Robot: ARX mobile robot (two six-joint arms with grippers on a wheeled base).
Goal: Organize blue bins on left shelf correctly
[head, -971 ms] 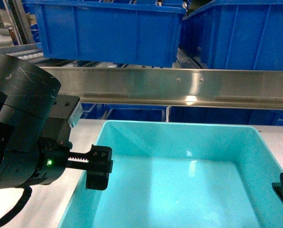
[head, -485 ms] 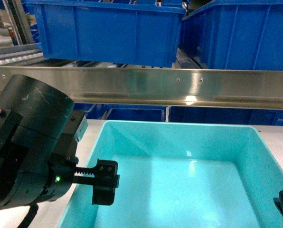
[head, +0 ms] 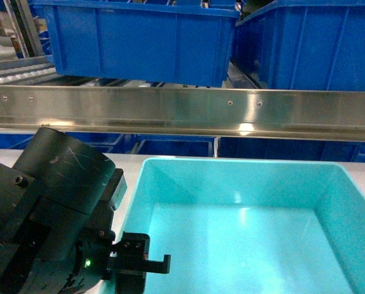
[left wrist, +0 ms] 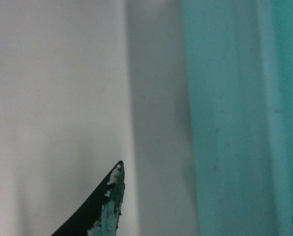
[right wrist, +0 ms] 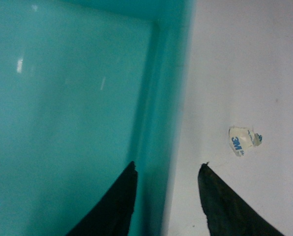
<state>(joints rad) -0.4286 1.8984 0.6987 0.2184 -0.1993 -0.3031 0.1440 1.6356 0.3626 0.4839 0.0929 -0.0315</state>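
The light turquoise blue bin (head: 244, 239) rests on the white tabletop (head: 122, 162), just in front of the left shelf's steel beam (head: 182, 111). My left gripper (head: 135, 268) is at the bin's left wall. In the left wrist view it (left wrist: 205, 221) is open: one worn finger (left wrist: 109, 206) hangs over the table, and the bin wall (left wrist: 225, 123) lies to its right. My right gripper (right wrist: 167, 169) is open and straddles the bin's right wall (right wrist: 161, 98), one finger inside and one over the table. It is out of the head view.
Deep dark-blue crates (head: 139, 37) (head: 311, 43) sit on the shelf's roller lanes (head: 17, 72) above the beam. More blue crates (head: 170, 147) stand below it. A scrap of 3M tape (right wrist: 242, 140) lies on the table (right wrist: 245, 73) right of the bin.
My left arm has swung lower and to the right along the bin's left wall. The right gripper has dropped out of the head view. The bin sits slightly further right in that view.
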